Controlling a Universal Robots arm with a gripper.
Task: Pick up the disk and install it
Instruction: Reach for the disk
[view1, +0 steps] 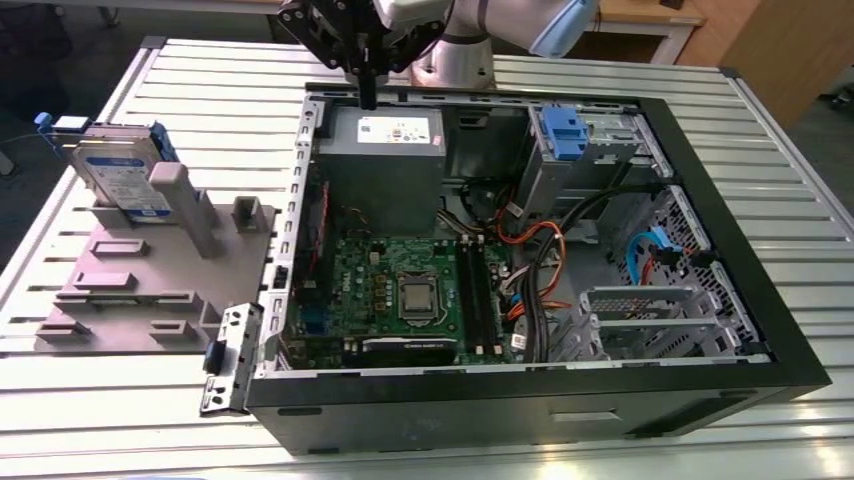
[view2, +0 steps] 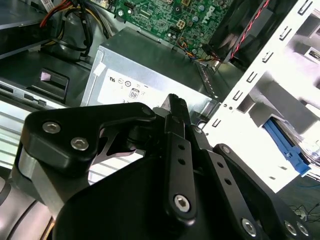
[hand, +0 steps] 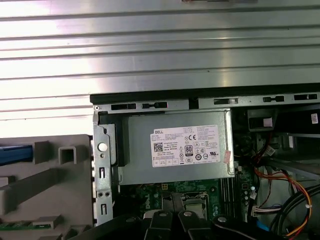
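One disk (view1: 118, 172), upright in grey holder (view1: 134, 290), at the exterior view's left of open case (view1: 534, 412). One gripper (view1: 367, 96), jaws closed, empty, above power-supply box (view1: 380, 160).

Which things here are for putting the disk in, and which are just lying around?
For the job:
disk, standing in the grey holder
hand, above the case
open computer case

Just there:
power-supply box
green board
other blue caddy
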